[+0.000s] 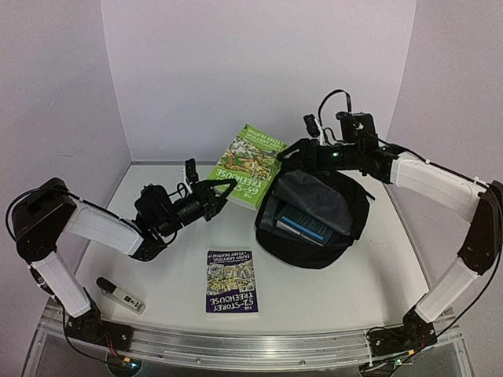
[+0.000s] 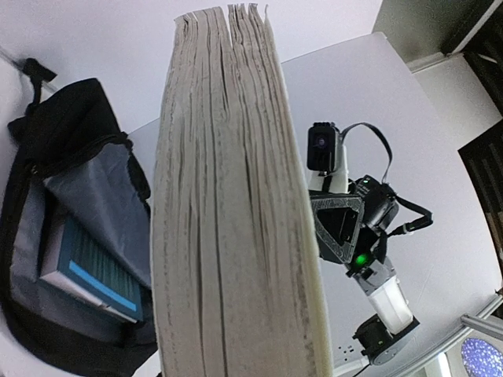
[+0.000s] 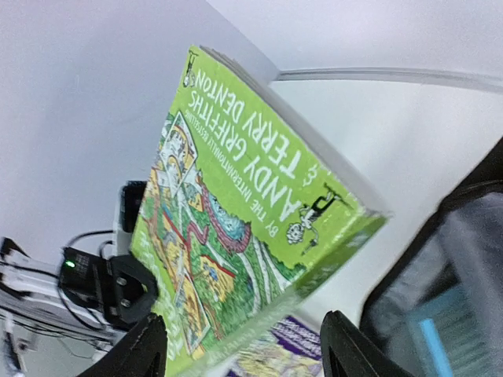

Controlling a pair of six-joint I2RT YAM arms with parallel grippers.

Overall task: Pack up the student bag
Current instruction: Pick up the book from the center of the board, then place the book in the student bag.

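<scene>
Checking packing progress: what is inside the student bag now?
One blue-covered book lies in the open student bag. The grey lining folds over the far part of the opening, so anything beneath it or under the book is hidden.

A white marker (image 1: 120, 296) with a black cap lies flat on the white table (image 1: 377, 259), well behind the left jaws, near the metal rail (image 1: 251, 345); plain walls (image 1: 259, 71) rise far ahead of them.

— Entry one: table (image 1: 314, 298)?
— White, matte, evenly lit. Aluminium rail (image 1: 251, 342) along its near edge.
— Around the table?
— Plain pale back wall (image 1: 259, 71) behind it; left wall (image 1: 47, 94) and right wall (image 1: 464, 78) flanking it.
</scene>
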